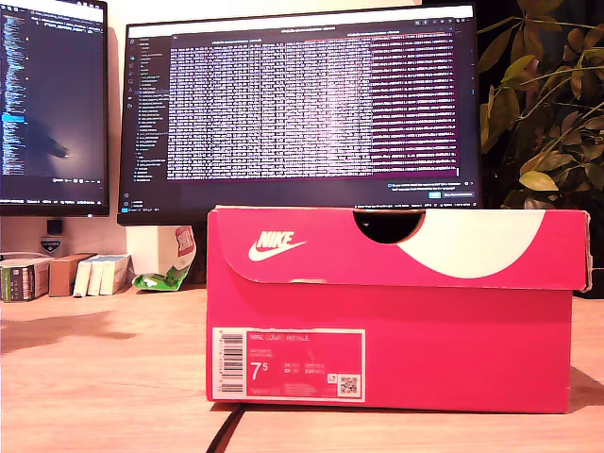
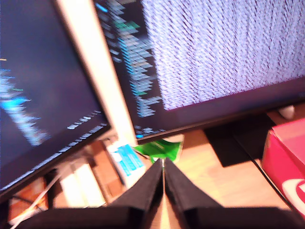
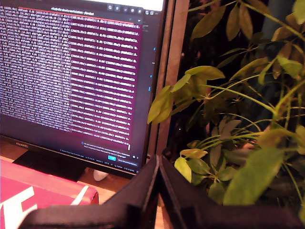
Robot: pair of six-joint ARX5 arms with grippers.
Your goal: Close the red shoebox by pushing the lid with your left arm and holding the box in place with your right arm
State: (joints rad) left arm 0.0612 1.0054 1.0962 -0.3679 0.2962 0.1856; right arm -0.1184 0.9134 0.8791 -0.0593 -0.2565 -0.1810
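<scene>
1. The red shoebox [image 1: 392, 326] sits closed on the desk [image 1: 94, 377], near its front edge.
2. My first hand [image 2: 163, 179] is clenched empty.
3. My second hand [image 3: 158, 174] is clenched empty.

The exterior view sits low on the desk [image 1: 94, 377], close to the shoebox [image 1: 392, 311], facing the monitors [image 1: 302, 113]. Both wrist views look from higher up toward the same big monitor [image 2: 224, 57] [image 3: 76, 76]; the second one also shares the plant [image 3: 238, 119] [image 1: 543, 104].
</scene>
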